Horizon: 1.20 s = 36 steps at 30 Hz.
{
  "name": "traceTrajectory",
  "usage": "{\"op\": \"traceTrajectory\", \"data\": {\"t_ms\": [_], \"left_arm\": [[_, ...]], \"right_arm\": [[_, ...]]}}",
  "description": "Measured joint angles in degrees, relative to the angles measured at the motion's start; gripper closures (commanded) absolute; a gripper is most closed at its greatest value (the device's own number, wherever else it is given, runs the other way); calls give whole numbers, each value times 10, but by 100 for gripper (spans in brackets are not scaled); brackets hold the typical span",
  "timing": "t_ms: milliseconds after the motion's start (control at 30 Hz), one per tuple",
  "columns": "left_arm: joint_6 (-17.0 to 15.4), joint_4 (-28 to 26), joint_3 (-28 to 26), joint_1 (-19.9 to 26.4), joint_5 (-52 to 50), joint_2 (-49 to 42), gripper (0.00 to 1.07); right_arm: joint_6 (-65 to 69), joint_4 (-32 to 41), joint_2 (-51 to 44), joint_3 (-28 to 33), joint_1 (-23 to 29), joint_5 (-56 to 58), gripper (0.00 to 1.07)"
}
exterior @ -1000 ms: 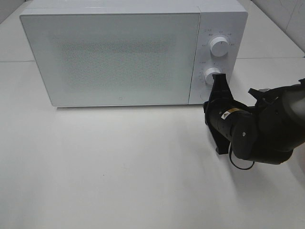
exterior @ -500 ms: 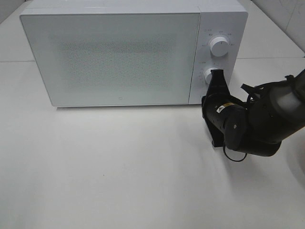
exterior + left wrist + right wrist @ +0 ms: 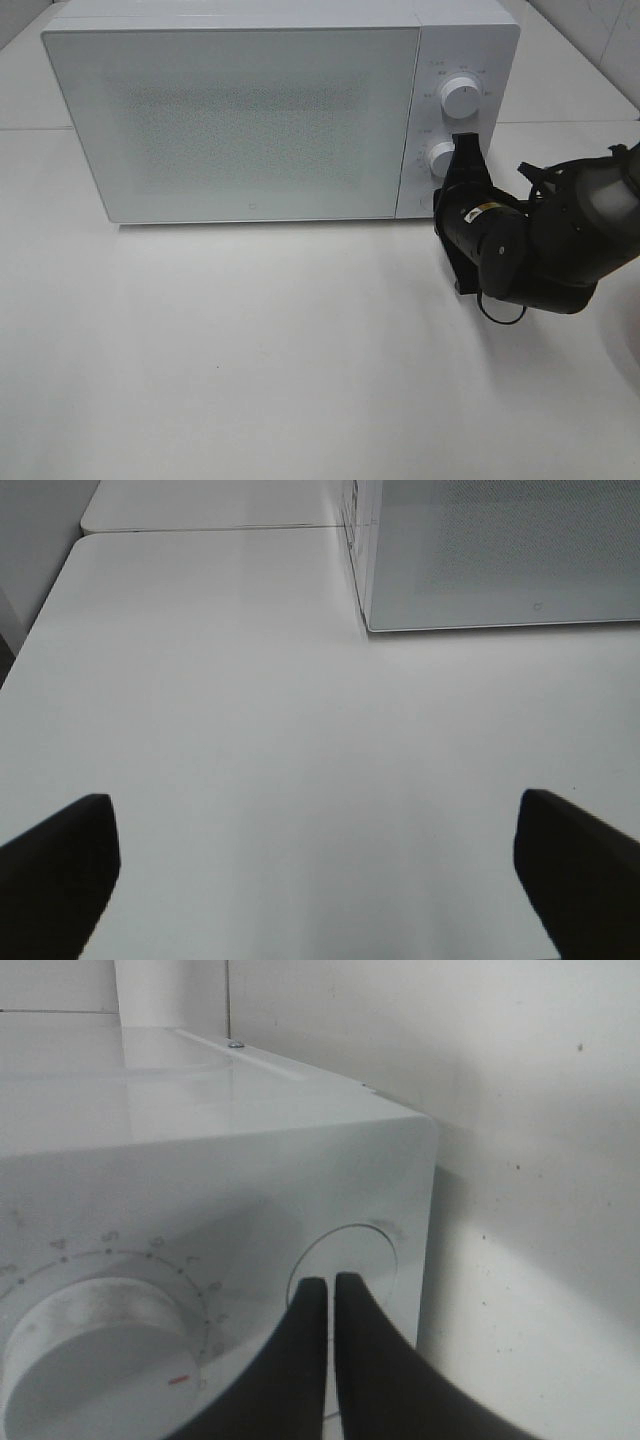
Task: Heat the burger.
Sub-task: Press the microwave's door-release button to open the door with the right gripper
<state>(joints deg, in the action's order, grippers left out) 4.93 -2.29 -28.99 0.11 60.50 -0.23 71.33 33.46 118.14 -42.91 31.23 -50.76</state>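
Observation:
The burger is out of view. The white microwave (image 3: 250, 120) stands at the back of the table with its door closed. My right gripper (image 3: 465, 142) is shut and empty, and it points at the control panel beside the lower knob (image 3: 441, 158). In the right wrist view its closed tips (image 3: 330, 1282) lie over a round recessed button (image 3: 365, 1250) next to a white knob (image 3: 90, 1345). I cannot tell whether they touch it. My left gripper (image 3: 320, 880) is open and empty above the bare table, to the left of the microwave's front corner (image 3: 500, 560).
The upper knob (image 3: 460, 98) sits above the lower one on the panel. The white table (image 3: 250, 350) stretches in front of the microwave. The white table (image 3: 520, 1110) shows beside the microwave in the right wrist view.
My right gripper has edged up and closer to the control panel, with its tip now higher beside the lower knob. The microwave door stays closed.

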Motion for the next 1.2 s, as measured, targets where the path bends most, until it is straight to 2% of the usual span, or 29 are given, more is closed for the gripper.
{"op": "traceTrajectory", "data": {"t_ms": [1200], "left_arm": [[0,0,0,0,0,0,2]], "right_arm": [[1,-18,34,-38,-7,3,107]]}}
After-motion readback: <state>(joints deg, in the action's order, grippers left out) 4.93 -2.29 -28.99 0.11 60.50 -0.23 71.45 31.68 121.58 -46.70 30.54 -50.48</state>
